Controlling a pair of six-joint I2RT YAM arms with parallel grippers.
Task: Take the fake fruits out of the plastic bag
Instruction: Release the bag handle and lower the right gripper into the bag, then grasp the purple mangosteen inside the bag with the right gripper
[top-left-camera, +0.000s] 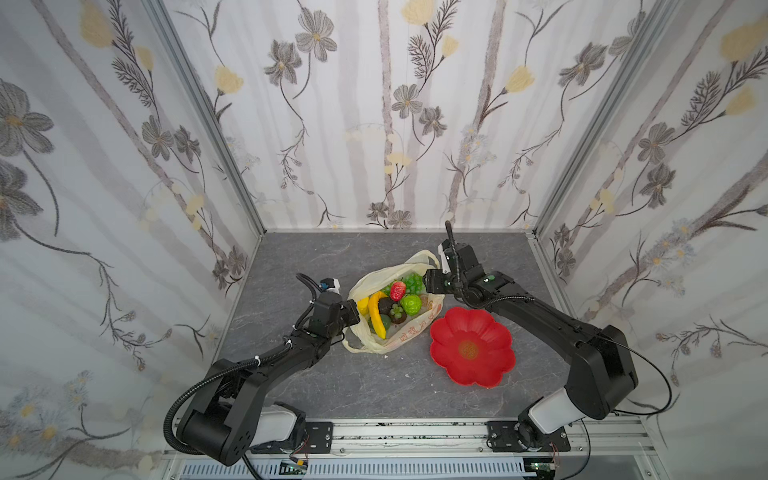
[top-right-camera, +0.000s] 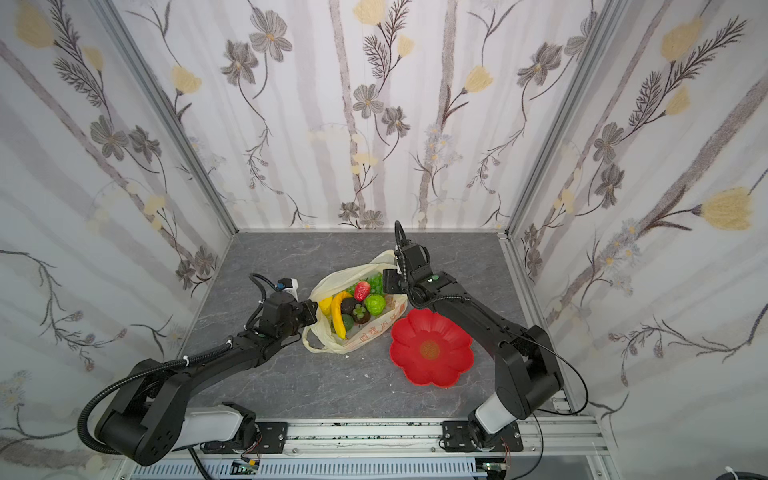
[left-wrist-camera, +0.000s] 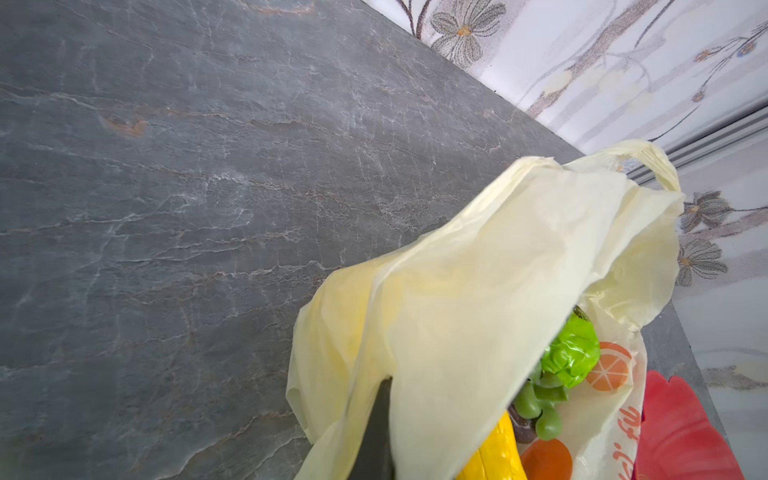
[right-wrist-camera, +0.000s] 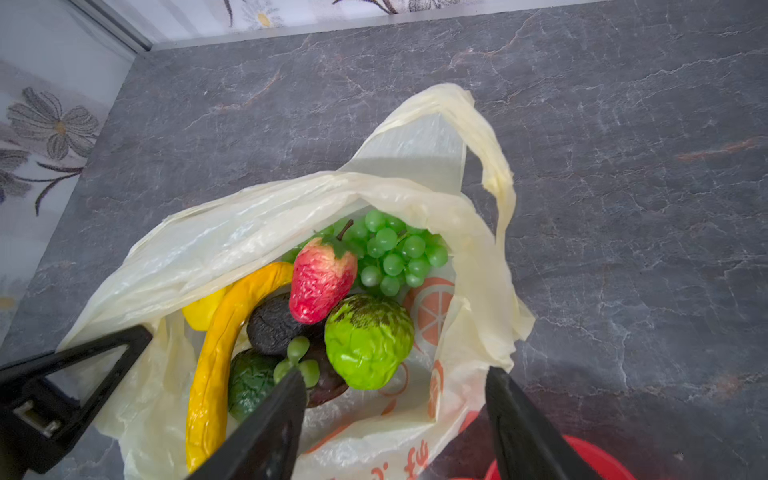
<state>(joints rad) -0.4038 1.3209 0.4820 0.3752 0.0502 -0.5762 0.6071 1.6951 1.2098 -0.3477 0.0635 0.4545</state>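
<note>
The plastic bag lies open on the grey table with the fake fruits inside. In the right wrist view I see a banana, strawberry, grape bunch, custard apple, mangosteen and avocado. My left gripper is shut on the bag's left rim, its finger wrapped in the film. My right gripper hangs open over the bag's right side with nothing between its fingers; in both top views it sits beside the grapes.
A red flower-shaped plate rests on the table just right of the bag, beneath the right forearm. Flowered walls close in the back and both sides. Bare grey table stretches in front of the bag.
</note>
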